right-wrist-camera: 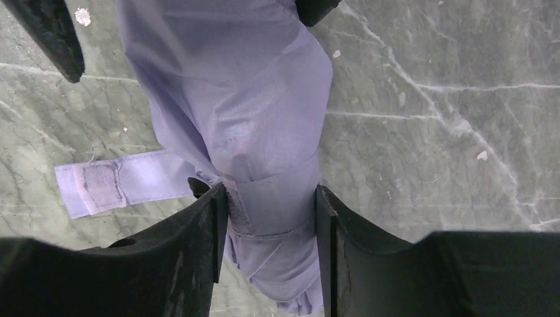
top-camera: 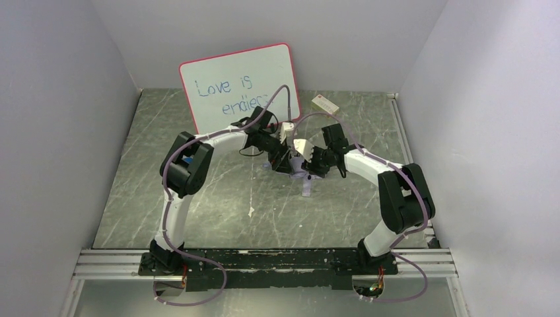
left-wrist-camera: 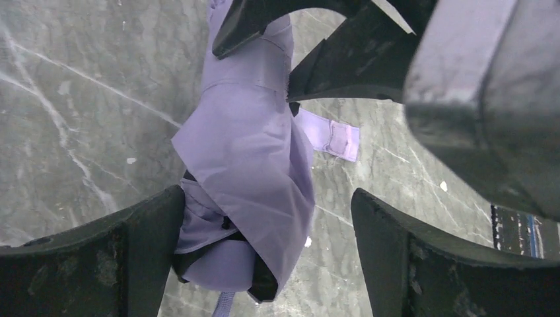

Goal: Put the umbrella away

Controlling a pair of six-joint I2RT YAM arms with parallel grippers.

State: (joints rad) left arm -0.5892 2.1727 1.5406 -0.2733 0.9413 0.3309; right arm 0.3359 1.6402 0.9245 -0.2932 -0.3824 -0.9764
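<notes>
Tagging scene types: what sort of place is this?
Probably a lab test cell: plain grey partition walls box in a grey marble-patterned tabletop, with an aluminium mounting rail along its near edge.

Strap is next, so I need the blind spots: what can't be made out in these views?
Top external: umbrella tiny, mostly under the left gripper and right gripper.
Left wrist: umbrella's lower end cut off by the bottom edge.
Right wrist: closure strap's root behind a finger.

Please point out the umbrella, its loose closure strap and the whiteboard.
umbrella (right-wrist-camera: 244,99), right wrist view, on the folded lavender canopy.
closure strap (right-wrist-camera: 112,185), right wrist view, on its free end beside the fastening patch.
whiteboard (top-camera: 231,69), top external view, on its white face.
</notes>
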